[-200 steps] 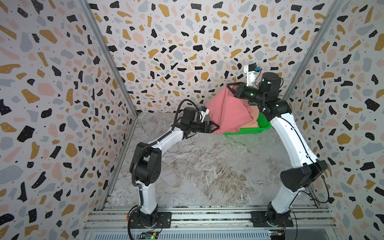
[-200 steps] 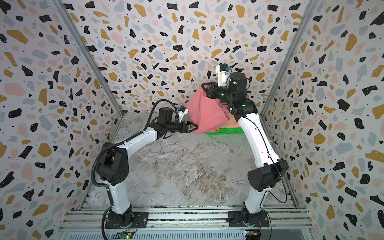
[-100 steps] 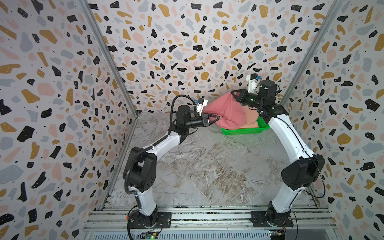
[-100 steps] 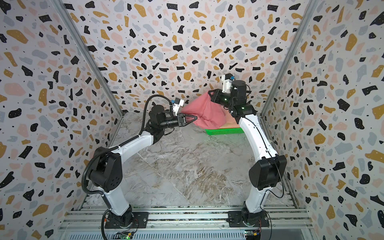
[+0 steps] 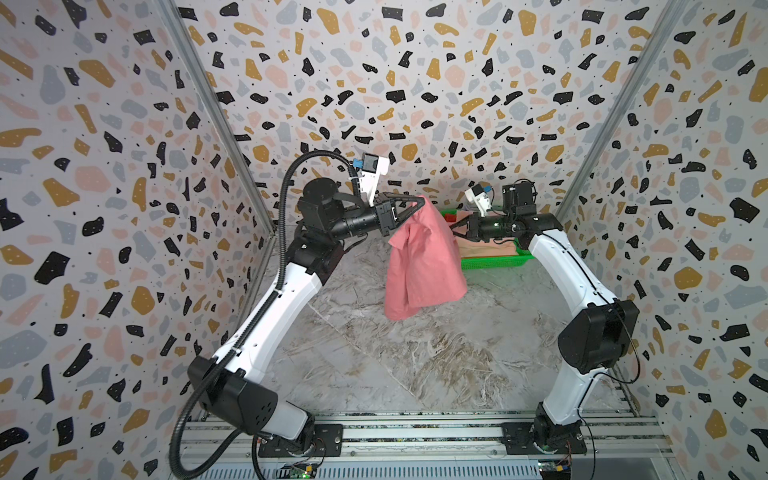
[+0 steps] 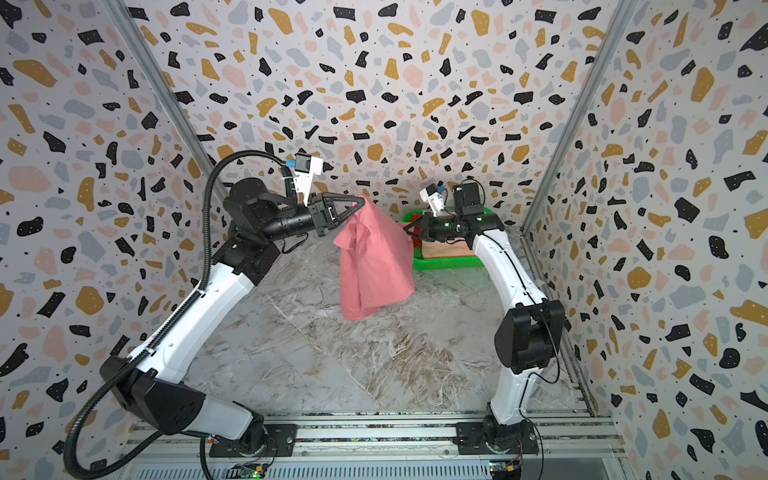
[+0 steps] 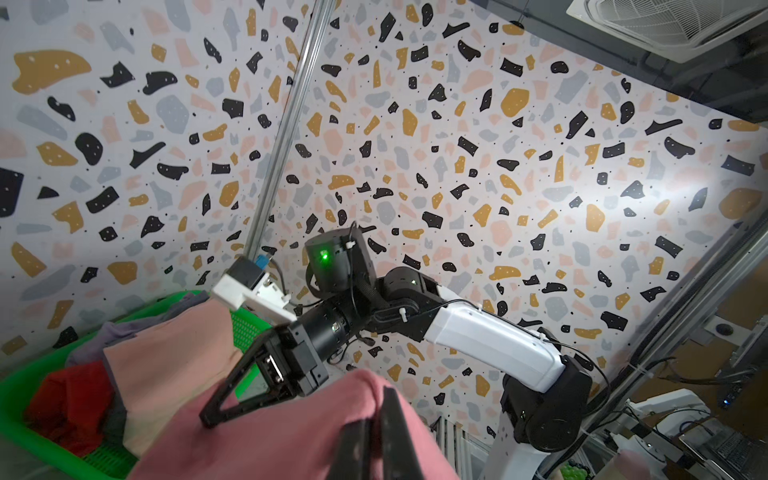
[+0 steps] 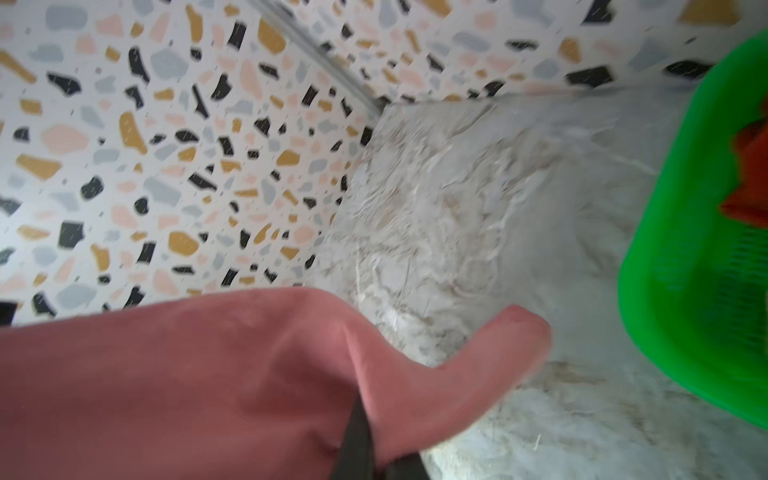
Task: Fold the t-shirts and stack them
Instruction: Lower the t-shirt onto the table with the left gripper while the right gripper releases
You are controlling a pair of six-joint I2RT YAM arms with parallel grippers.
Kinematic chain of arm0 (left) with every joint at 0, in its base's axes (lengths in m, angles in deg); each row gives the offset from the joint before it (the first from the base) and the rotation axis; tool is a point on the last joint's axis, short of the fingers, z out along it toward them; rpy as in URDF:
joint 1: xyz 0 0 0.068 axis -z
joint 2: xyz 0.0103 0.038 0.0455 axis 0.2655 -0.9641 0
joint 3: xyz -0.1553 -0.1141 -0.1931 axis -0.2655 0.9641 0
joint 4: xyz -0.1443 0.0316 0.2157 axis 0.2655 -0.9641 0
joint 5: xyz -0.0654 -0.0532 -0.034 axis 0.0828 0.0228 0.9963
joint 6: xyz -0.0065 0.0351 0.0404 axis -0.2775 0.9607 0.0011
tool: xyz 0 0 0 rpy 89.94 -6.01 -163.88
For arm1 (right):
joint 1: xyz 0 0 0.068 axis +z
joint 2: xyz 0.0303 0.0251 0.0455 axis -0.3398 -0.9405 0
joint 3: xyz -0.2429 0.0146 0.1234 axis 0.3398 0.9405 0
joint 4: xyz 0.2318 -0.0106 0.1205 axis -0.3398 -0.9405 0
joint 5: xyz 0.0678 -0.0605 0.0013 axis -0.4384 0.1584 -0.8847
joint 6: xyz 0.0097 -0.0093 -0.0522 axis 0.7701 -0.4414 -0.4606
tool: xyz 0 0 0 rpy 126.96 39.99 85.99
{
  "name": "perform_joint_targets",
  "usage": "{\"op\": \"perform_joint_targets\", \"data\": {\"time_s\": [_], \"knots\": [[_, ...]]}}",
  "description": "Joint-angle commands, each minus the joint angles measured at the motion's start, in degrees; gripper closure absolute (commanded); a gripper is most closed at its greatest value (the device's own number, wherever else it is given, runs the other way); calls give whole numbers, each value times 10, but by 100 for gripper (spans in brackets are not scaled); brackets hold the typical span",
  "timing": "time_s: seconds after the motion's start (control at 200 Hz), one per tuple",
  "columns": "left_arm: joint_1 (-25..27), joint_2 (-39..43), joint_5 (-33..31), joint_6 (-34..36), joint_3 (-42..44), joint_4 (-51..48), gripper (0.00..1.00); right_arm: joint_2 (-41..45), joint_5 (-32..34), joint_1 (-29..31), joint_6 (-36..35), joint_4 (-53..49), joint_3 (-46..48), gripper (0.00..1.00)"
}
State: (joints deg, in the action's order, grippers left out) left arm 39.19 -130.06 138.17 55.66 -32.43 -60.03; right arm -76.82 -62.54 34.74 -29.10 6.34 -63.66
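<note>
Hanging between your two arms, the dusty rose-pink t-shirt (image 5: 424, 266) is out of the green basket (image 5: 494, 262) and just to the left of it in both top views. It droops toward the marbled worktop (image 5: 395, 365); whether its hem touches the surface cannot be told.

Your left pincer (image 5: 422, 202) is clamped on the shirt's highest point, on the side away from the basket. Your right pincer (image 5: 453, 230) is clamped on the edge nearest the basket, lower than the left and close to the basket's left end.

The left wrist view confirms both grips. Pink cloth is pinched between the dark fingers (image 7: 395, 432), and the right pincer's tip is buried in the same fabric.

Inside the basket, the pale peach t-shirt (image 7: 166, 357) lies uppermost and reaches up to the rim. The bright red t-shirt (image 7: 70, 399) lies crumpled beside it, and a grey-purple cloth (image 7: 112, 336) shows behind both. The right wrist view is blurred; you can make out pink cloth, the worktop and the basket.
</note>
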Motion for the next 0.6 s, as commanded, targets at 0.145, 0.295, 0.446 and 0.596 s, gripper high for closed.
{"op": "perform_joint_targets", "data": {"time_s": [0.145, 0.295, 0.446, 0.596], "knots": [[-23, -25, -164, 13, -47, -33, 100, -11, -67, 18, -46, -30, 51, 88], [-65, -126, -228, -116, -46, -13, 100, -71, -25, 19, -34, 11, 64, 67], [-92, -239, -262, -187, -60, -29, 100, -103, 97, 25, -33, 8, 71, 53], [-101, -314, -292, -196, -74, -40, 100, -49, 144, 39, -19, 84, 156, 49]]}}
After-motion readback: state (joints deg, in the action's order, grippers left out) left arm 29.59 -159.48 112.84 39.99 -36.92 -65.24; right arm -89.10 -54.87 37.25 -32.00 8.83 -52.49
